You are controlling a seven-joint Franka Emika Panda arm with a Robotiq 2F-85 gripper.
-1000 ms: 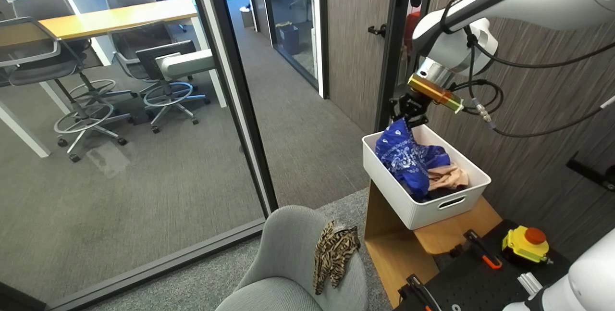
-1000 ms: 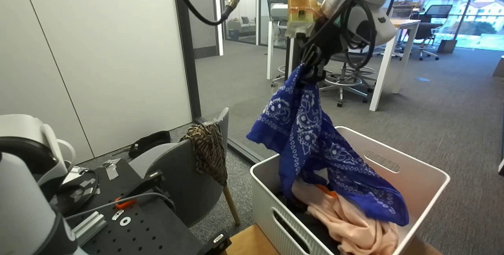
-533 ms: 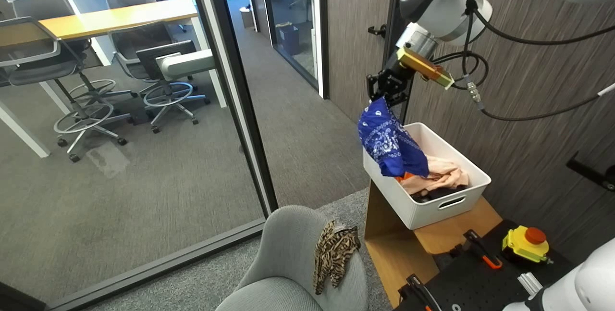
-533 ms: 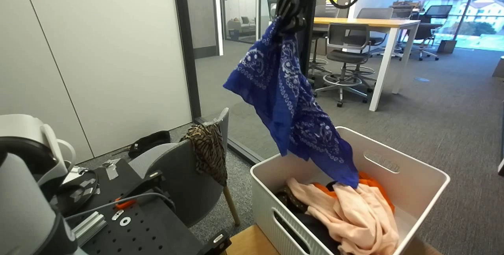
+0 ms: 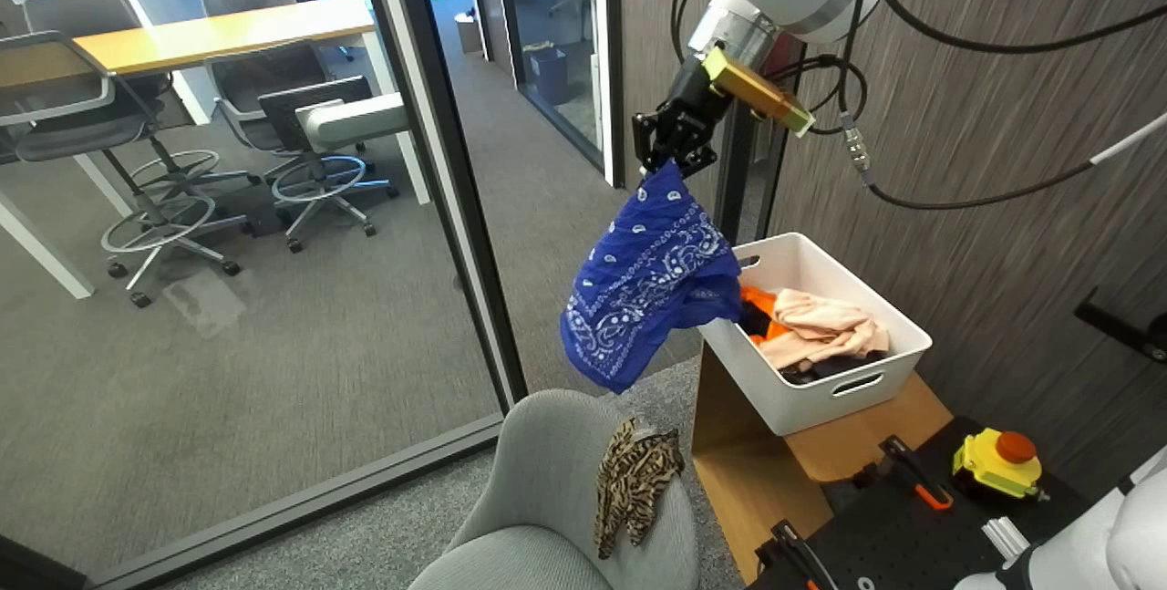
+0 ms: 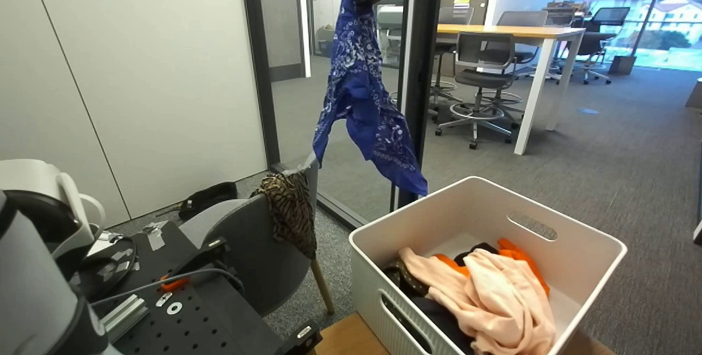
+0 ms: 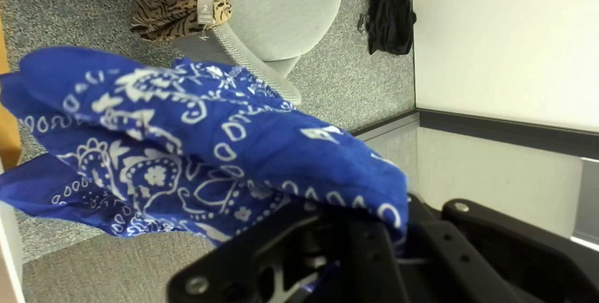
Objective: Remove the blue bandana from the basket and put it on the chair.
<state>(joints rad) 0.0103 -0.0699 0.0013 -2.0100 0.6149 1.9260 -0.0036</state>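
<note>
In an exterior view, a grey chair (image 5: 547, 453) stands beyond the left edge of the wooden surface (image 5: 862, 444), a striped cloth (image 5: 629, 481) draped over its back. Next, mostly past that edge, hangs the blue bandana (image 5: 643, 284), its upper end pinched in the gripper (image 5: 667, 161); whether it brushes the rim of the white basket (image 5: 807, 406), I cannot tell. The basket, holding an orange cloth (image 5: 759, 300) and a peach cloth (image 5: 825, 326), stands along that left edge.

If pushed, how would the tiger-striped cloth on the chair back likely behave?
The tiger-striped cloth is probably floppy: it drapes in folds. It might slide off, since it hangs over the chair back. Its exposed tag could snag.
</note>
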